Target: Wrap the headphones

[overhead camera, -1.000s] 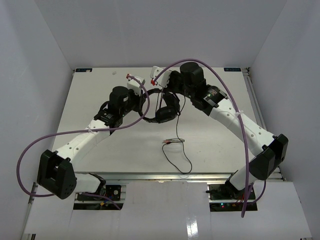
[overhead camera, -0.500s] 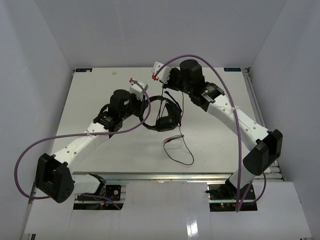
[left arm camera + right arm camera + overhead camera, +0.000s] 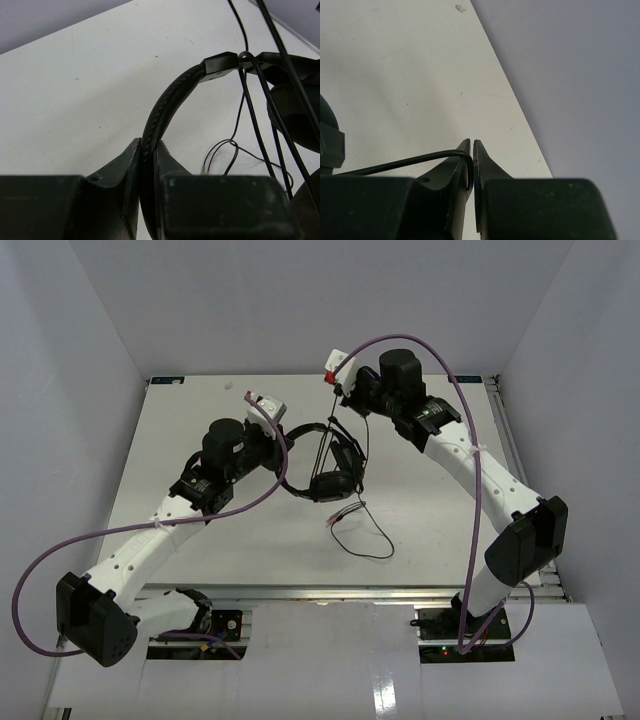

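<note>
The black headphones (image 3: 332,478) hang above the middle of the table. My left gripper (image 3: 283,447) is shut on the padded headband (image 3: 172,97), which runs up from between its fingertips (image 3: 148,145). The ear cups (image 3: 300,112) hang at the right in the left wrist view. My right gripper (image 3: 347,398) is shut on the thin black cable (image 3: 410,161), held up behind the headset; the cable bends into its closed fingertips (image 3: 471,144). Cable strands (image 3: 255,115) cross the headband end. The loose cable end with reddish plugs (image 3: 342,519) lies on the table in a loop (image 3: 375,545).
The white table (image 3: 200,410) ends at grey walls behind and on both sides; its far edge (image 3: 505,85) runs close beyond my right gripper. Thick purple robot cables (image 3: 470,440) arch over both arms.
My right gripper has moved right and back with the cable, pulling it taut above the headset. My left arm has shifted left with the headband. The cable loop on the table has moved right.
</note>
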